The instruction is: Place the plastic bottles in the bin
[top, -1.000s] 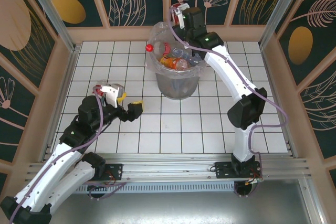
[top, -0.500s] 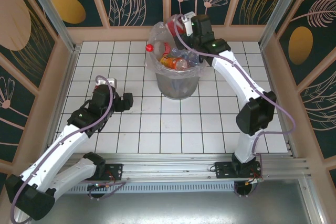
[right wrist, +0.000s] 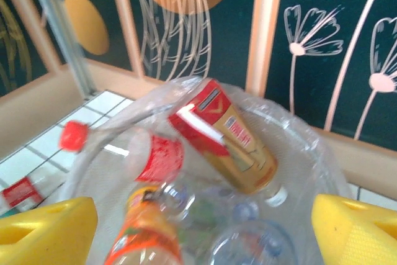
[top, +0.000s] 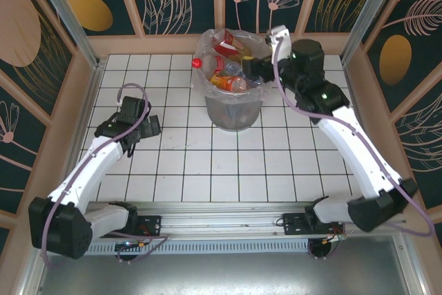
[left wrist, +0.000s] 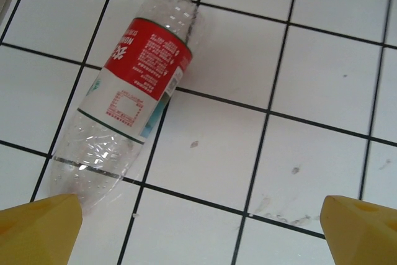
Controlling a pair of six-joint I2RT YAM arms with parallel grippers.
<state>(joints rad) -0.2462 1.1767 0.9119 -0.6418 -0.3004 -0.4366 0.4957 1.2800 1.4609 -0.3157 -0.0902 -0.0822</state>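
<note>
1. Plastic bottles [right wrist: 232, 147] fill the bin [top: 235, 117] just under the right jaws, which are released and empty.
2. One red-labelled bottle [left wrist: 127, 91] lies on the surface [left wrist: 310, 60] just ahead of the wide-spread left jaws; in my judgement it is still to be binned.

Clear bottle [left wrist: 99, 153], red-white label [left wrist: 146, 69]

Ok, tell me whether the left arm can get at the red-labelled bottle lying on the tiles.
Probably yes. The left pincer hangs open above the bottle, which lies alone on bare tiles with nothing between them. The bottle sits off toward one finger, so a small sideways shift looks needed.
</note>
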